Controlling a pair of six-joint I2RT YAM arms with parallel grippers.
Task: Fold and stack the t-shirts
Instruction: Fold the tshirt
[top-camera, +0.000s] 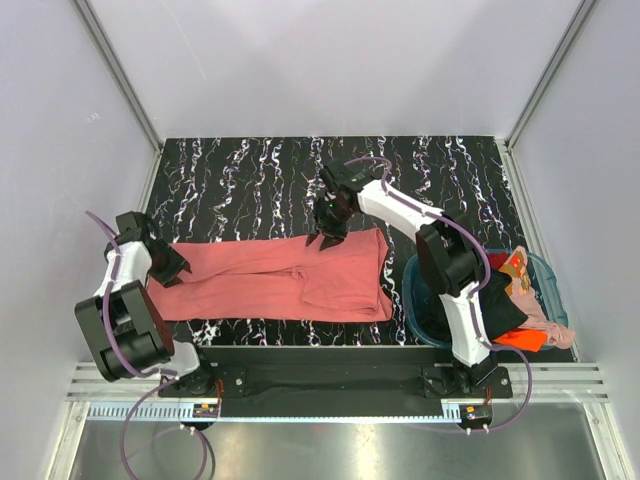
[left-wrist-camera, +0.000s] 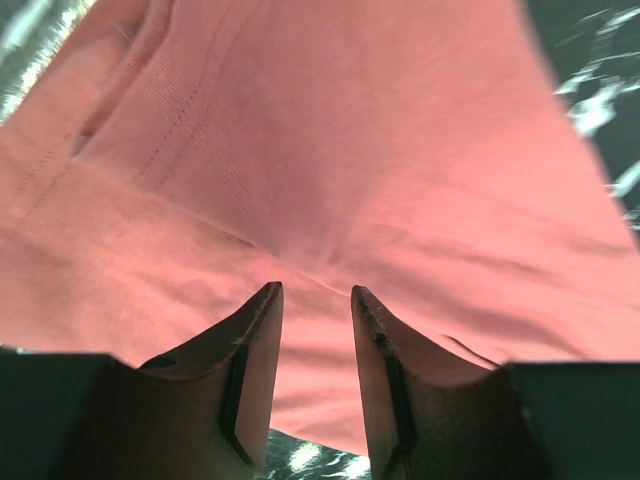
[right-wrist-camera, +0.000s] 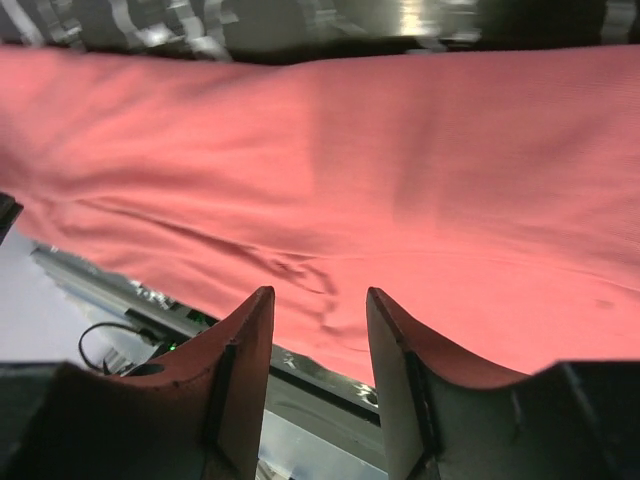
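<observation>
Left tool (left-wrist-camera: 316, 292) sits with its jaws partly apart and nothing between them, and the right tool (right-wrist-camera: 318, 292) is the same deal: a moderate gap, only fabric showing underneath. Neither one is pinching cloth. The salmon-red shirt (top-camera: 290, 280) lies flat on the bench (top-camera: 240, 180) as a long band running from 9 o'clock toward 3 o'clock, sides already brought in by the look of it, so I'd guess the step in hand is the crosswise fold. The left tool hovers right over the shirt's 9 o'clock end, and the right tool is over the far edge at roughly 1 o'clock, close to the 3 o'clock end. To do this well I'd get each tool onto a proper edge, not the middle of the cloth, and grab every layer so the under layer doesn't get left behind. Then lift only a little and carry one end over the other evenly, so the edges line up and the small wrinkles near the middle don't get trapped. The black shirt (top-camera: 505, 310) and orange shirt (top-camera: 520, 340) wait in the basket (top-camera: 557, 285) at the bench's 4 o'clock, well apart from both tools.
</observation>
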